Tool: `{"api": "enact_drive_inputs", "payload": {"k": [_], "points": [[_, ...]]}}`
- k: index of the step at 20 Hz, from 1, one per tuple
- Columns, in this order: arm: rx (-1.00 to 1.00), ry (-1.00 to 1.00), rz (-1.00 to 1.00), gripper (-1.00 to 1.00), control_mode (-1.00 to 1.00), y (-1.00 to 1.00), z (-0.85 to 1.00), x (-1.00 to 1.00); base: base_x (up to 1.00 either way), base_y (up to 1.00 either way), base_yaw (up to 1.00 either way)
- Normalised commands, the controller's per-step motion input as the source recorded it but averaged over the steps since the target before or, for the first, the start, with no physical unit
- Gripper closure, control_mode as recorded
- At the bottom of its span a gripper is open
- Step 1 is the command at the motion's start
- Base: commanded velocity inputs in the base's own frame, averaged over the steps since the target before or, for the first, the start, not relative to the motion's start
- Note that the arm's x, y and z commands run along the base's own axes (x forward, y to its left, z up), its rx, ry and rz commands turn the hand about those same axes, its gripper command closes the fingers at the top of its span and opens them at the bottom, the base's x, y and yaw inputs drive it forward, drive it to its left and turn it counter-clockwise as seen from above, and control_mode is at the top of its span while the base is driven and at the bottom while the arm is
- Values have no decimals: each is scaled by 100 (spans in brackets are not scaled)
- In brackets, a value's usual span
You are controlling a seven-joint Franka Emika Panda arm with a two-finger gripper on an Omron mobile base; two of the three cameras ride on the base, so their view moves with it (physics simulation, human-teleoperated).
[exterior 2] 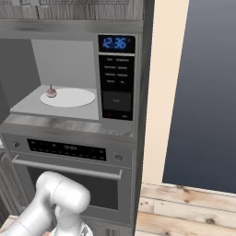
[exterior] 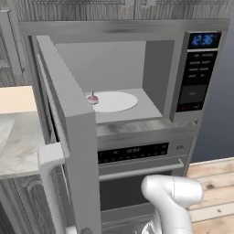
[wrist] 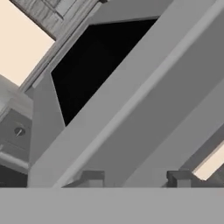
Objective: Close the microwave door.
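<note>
My gripper (wrist: 135, 178) sits close against the microwave door (exterior: 75, 137), its two dark tips apart with nothing between them. The door swings wide open toward me at the left, a stiff grey metal panel with a black window and a vertical bar handle (exterior: 50, 183). I judge it rigid, hinged and light to swing, best pushed flat on its outer face near the handle edge. Beyond, the microwave (exterior 2: 69, 78) gapes: smooth grey walls, a white turntable (exterior 2: 67, 97) and a small pink item (exterior 2: 51, 92).
</note>
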Motion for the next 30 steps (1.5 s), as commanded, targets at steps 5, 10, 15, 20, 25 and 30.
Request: {"api": "enact_drive_inputs", "payload": {"k": [5,10,15,20,25,30], "points": [[-10,6,-11,-100,-100,-92,0,39,0,0,0],[-16,6,-9,-100,-100,-84,4,53,0,0,0],[-14,4,-7,-100,-100,-85,1,60,0,0,0],[-6,-1,-2,-100,-100,-80,0,73,0,0,0],[-1,-5,-1,-100,-100,-43,-6,93,0,0,0],[0,-3,0,-100,-100,-66,-16,100,0,0,0]]}}
